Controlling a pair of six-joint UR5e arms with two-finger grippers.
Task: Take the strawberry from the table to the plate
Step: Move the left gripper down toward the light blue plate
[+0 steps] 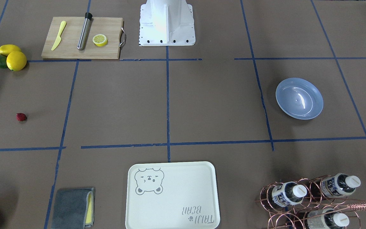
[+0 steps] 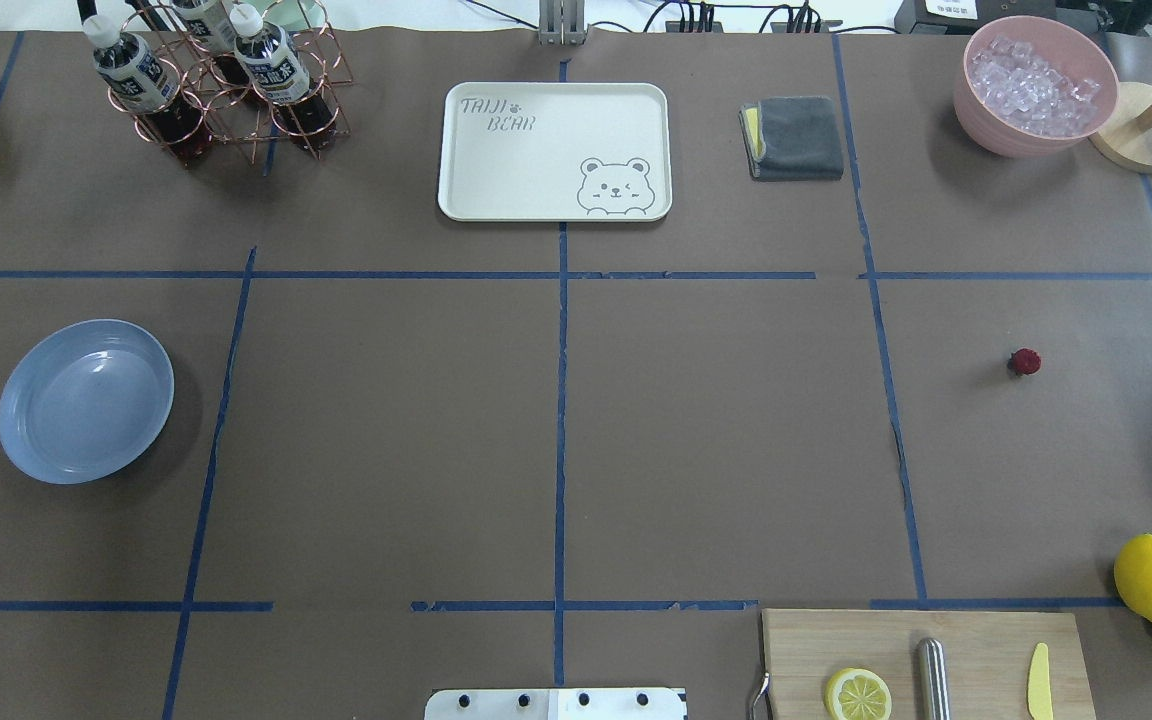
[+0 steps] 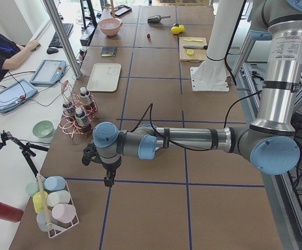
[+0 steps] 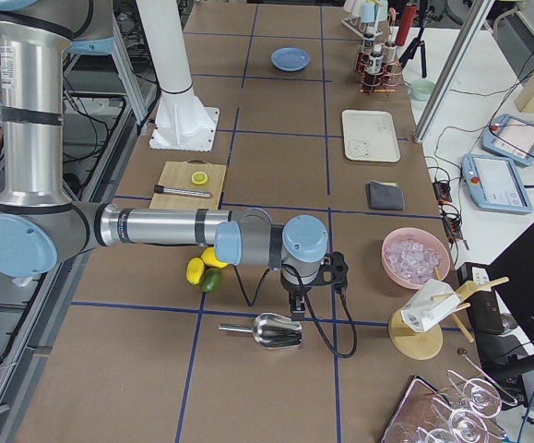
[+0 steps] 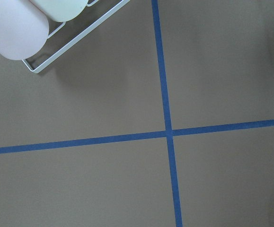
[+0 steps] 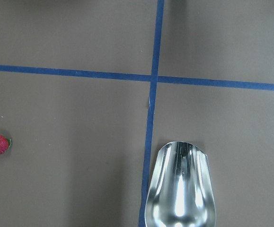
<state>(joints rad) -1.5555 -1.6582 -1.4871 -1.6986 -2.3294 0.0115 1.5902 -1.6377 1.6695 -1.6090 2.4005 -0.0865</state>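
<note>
Not yet started: strawberry on the surface at right, well apart from the empty plate at left. Cannot tell the spread of left claw or right claw.

A white side desk carries tablets and cables.

Even, bright light from overhead; all views sharp. Glare streak on the plate, robot base blown out white, metal scoop mirror-bright. Shadows on the table soft and short
</note>
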